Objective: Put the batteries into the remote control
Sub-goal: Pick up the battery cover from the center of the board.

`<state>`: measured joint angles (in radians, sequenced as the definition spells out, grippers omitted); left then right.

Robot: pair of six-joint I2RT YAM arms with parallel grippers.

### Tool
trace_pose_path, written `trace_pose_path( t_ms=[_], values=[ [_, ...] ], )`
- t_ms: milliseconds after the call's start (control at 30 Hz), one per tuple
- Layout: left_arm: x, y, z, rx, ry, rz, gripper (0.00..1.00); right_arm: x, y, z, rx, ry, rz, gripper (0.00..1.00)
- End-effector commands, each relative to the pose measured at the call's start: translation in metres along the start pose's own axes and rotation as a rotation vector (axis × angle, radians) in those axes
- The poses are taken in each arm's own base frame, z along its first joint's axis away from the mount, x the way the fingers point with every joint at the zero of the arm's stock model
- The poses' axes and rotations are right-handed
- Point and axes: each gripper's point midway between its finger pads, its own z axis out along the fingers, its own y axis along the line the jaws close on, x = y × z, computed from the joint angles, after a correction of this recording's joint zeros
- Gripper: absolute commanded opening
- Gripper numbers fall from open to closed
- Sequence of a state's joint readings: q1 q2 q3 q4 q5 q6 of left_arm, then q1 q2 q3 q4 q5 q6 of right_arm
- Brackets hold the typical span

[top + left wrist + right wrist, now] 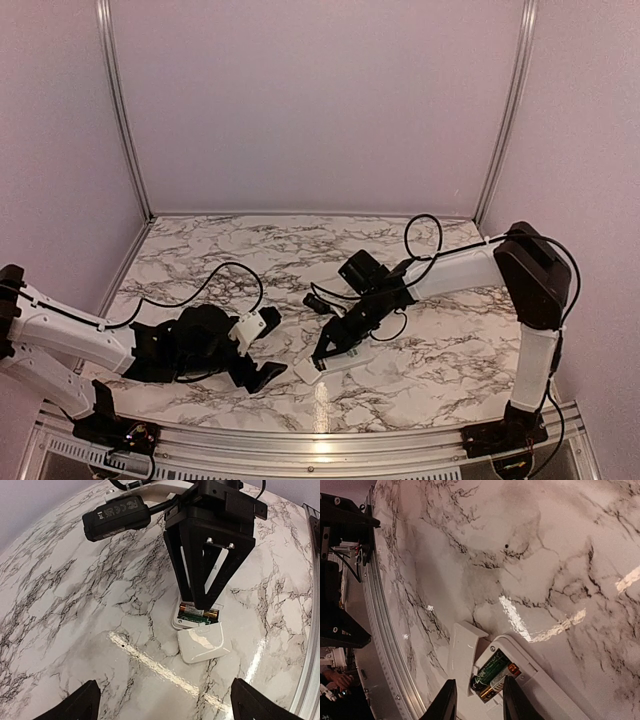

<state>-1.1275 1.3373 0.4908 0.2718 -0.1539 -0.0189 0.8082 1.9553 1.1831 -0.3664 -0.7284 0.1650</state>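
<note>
The white remote control (pixel 555 682) lies back-up near the table's front, its battery bay uncovered. Two batteries (pixel 496 674) lie side by side in the bay, one green-black and one gold; they also show in the left wrist view as batteries (pixel 200 613) at the end of the remote control (pixel 182 623). My right gripper (pixel 479 702) hangs at a slant over the bay, its jaws apart on either side of the batteries without touching them. From above, the right gripper (pixel 335 350) covers part of the remote control (pixel 350 362). My left gripper (pixel 165 705) stands wide open, low and well short of the remote control, holding nothing.
The loose white cover piece (pixel 204 642) lies flat against the remote's near end, also seen as the cover piece (pixel 307 371) from above. The metal table rail (pixel 385 645) runs along the front edge. Black cables (pixel 235 275) loop over the marble behind the left arm.
</note>
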Motion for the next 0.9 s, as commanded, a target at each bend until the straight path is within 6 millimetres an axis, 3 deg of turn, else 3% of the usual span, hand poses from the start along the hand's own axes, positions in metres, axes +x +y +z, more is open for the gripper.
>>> trace_pose_path(
  t_ms=[0,167,433,867],
  values=[
    [-0.008,-0.017,0.013,0.054,0.006,-0.055,0.94,-0.015,0.011,-0.022,0.025,-0.063,-0.022,0.31],
    [0.0,-0.035,0.028,0.068,0.06,-0.074,0.95,-0.027,0.024,-0.041,-0.004,-0.128,-0.038,0.38],
    [0.009,-0.045,0.052,0.046,0.116,-0.077,0.91,-0.031,0.014,-0.068,-0.005,-0.196,-0.014,0.37],
    [0.028,-0.048,0.075,0.03,0.192,-0.043,0.82,-0.021,0.006,-0.069,-0.003,-0.191,0.0,0.37]
  ],
)
